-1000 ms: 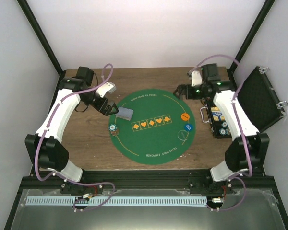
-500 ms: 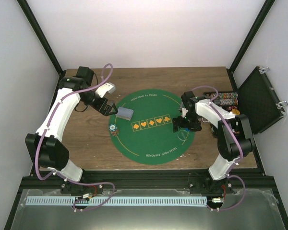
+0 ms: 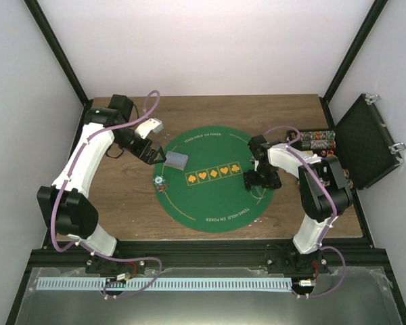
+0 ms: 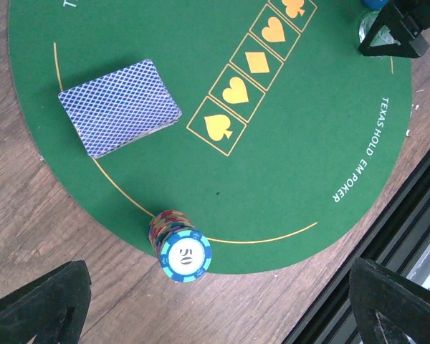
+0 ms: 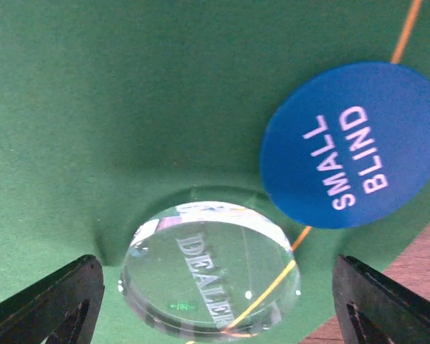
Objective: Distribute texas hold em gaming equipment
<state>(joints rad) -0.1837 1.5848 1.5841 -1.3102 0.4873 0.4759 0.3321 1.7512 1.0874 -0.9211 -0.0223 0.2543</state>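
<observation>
Clear acrylic fills my right wrist view: the dealer button point(image 5: 211, 269) lies flat on the mat point(image 5: 93, 93), with the blue small-blind disc point(image 5: 351, 143) just beside it. I cannot tell if they touch. A second ago my right arm was up by the case point(image 3: 362, 139). It has since swung down to the mat's right side, and the right gripper point(image 5: 215, 304) now straddles the button, jaws wide, gripping nothing. I take this as the start of a pick. The left gripper point(image 4: 215, 301) has not moved: wide, empty, hovering near the deck point(image 4: 120, 107) and chip stack point(image 4: 180, 247) at the mat's left edge.
</observation>
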